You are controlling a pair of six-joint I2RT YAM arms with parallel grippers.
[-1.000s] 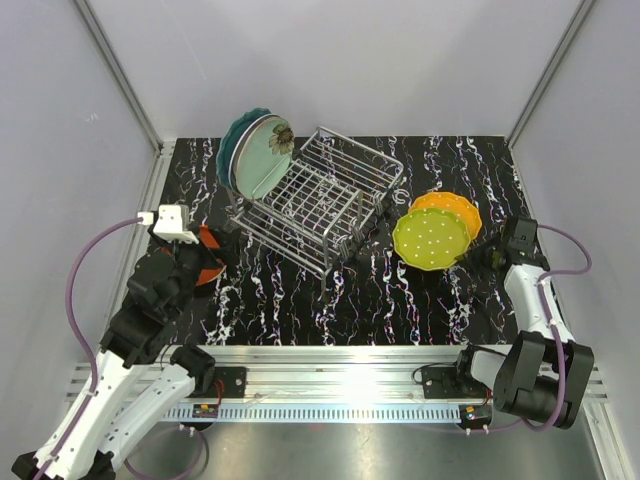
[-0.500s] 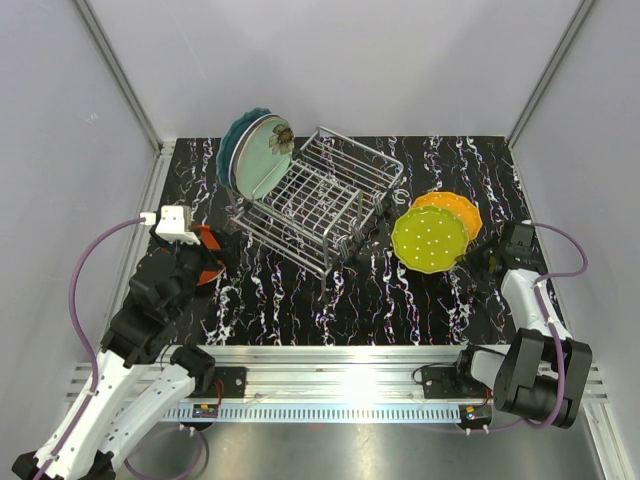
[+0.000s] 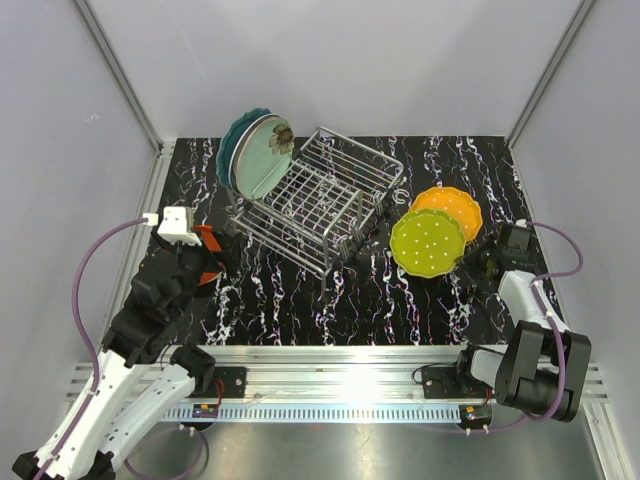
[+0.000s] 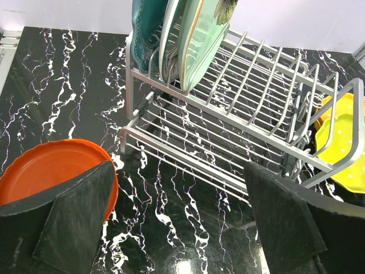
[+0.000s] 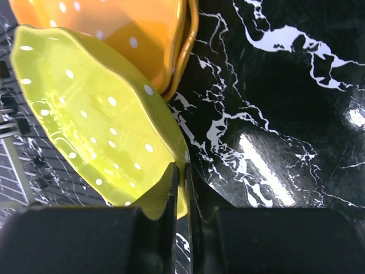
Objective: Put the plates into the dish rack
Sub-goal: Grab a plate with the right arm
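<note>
Dish rack: centre of desk, long axis ten to four o'clock, plates upright at its ten o'clock end.
Right tool: clenched on yellow-green plate rim; only the wrist view shows the pinch.
Left tool: released, beside red-orange plate.

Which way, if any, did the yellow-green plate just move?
Yes, slightly: the yellow-green plate, pinched by the right gripper, slid toward the robot, uncovering more of the orange plate.
</note>
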